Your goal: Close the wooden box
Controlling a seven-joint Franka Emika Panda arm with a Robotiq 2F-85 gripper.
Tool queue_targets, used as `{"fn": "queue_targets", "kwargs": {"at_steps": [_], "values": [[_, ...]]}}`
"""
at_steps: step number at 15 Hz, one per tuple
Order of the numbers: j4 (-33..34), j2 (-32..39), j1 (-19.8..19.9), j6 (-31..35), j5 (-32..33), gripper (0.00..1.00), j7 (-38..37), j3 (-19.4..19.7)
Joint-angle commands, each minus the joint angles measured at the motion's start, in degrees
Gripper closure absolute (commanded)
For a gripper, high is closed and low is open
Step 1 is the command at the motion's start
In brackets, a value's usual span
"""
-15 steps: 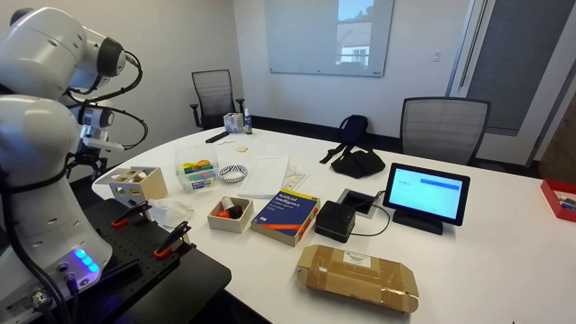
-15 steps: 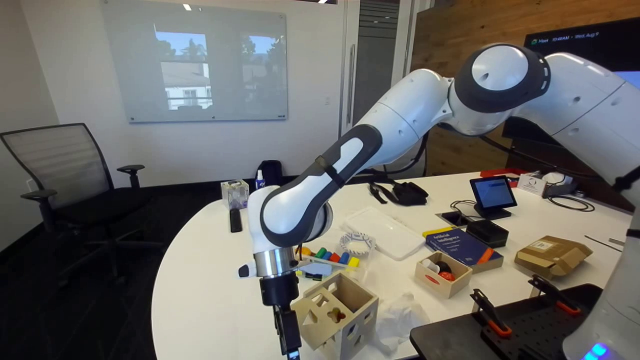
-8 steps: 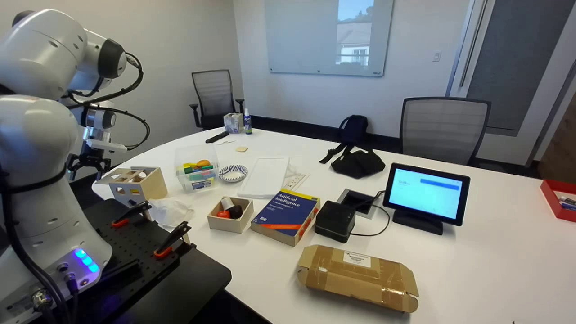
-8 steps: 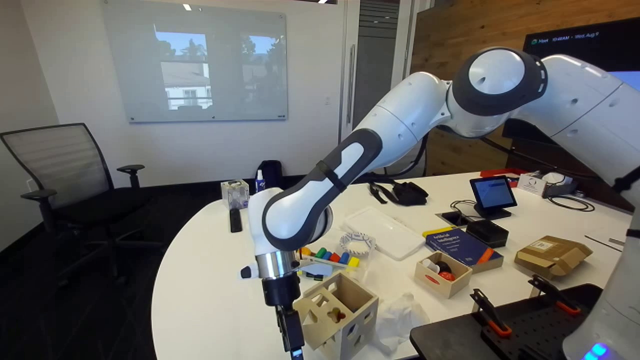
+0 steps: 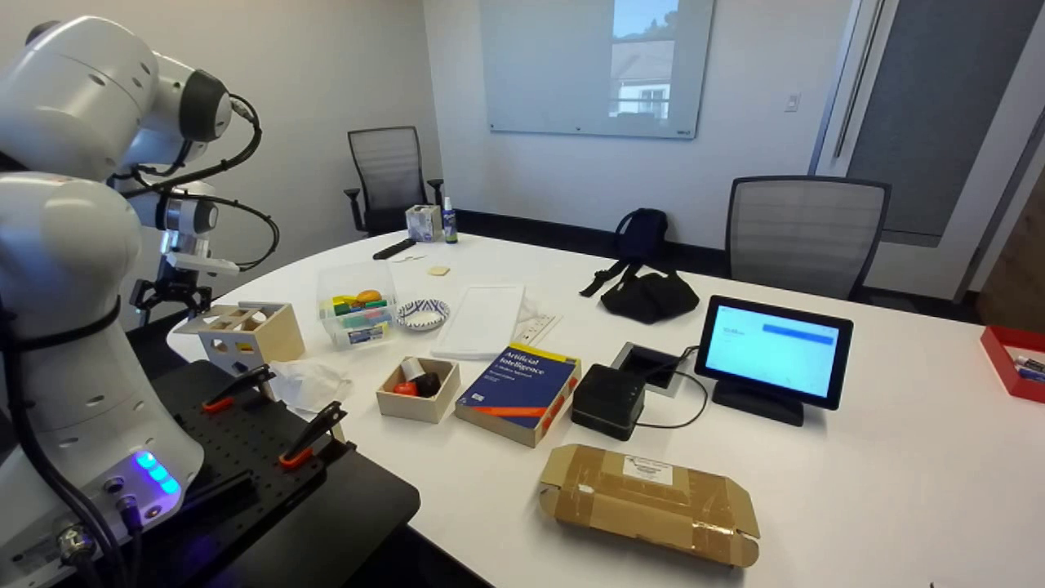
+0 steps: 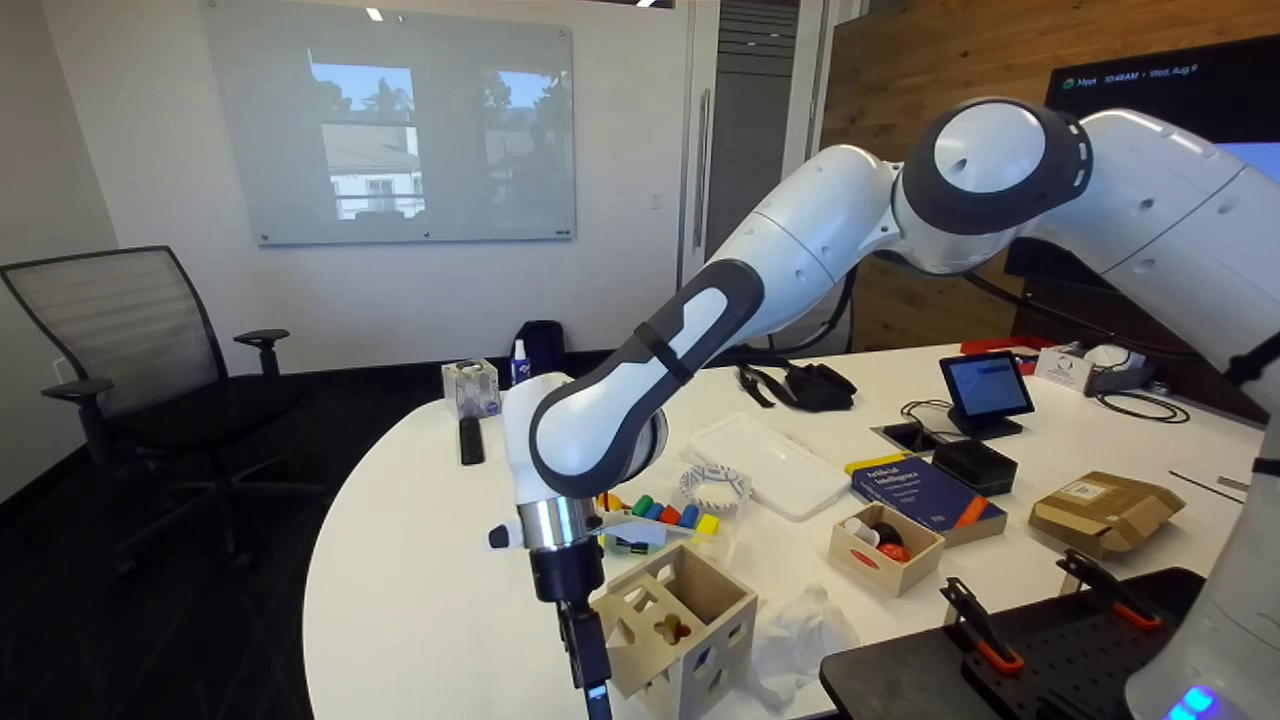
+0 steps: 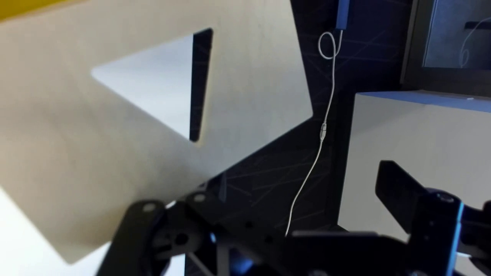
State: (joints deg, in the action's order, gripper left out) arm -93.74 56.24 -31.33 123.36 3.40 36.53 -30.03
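Note:
The wooden box (image 5: pixel 282 336) is light tan with cut-out shapes and stands on the white table; it also shows in an exterior view (image 6: pixel 690 692). Its flat lid (image 6: pixel 650 655) sticks out past the box's side, and part of the top is open. The lid also shows in the other camera's view (image 5: pixel 204 320). In the wrist view the lid (image 7: pixel 249 76), with a triangular hole, fills the upper left. My gripper (image 5: pixel 172 307) is open with nothing between its fingers (image 7: pixel 399 188). It hangs close beside the lid's outer end, also seen edge-on (image 6: pixel 597 700). Whether it touches the lid I cannot tell.
Crumpled white paper (image 6: pixel 805 645) lies beside the box. A clear bin (image 5: pixel 347 282) with coloured pieces stands behind it. A small wooden tray (image 5: pixel 412 407) with red and black items, a blue book (image 5: pixel 522 388) and a brown package (image 5: pixel 645 506) lie further off.
My gripper has moved slightly toward the box and its lid, to the right in both exterior views. It stays open. The box and lid have not visibly moved.

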Motion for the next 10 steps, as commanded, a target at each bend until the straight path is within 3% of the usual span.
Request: {"fn": "queue_targets", "kwargs": {"at_steps": [1,10], "values": [[0.29,-0.87,-0.40,0.50,0.79,0.00,-2.21,0.85],[0.59,-1.33,0.29,-0.72,0.67,0.00,-6.37,2.32]]}}
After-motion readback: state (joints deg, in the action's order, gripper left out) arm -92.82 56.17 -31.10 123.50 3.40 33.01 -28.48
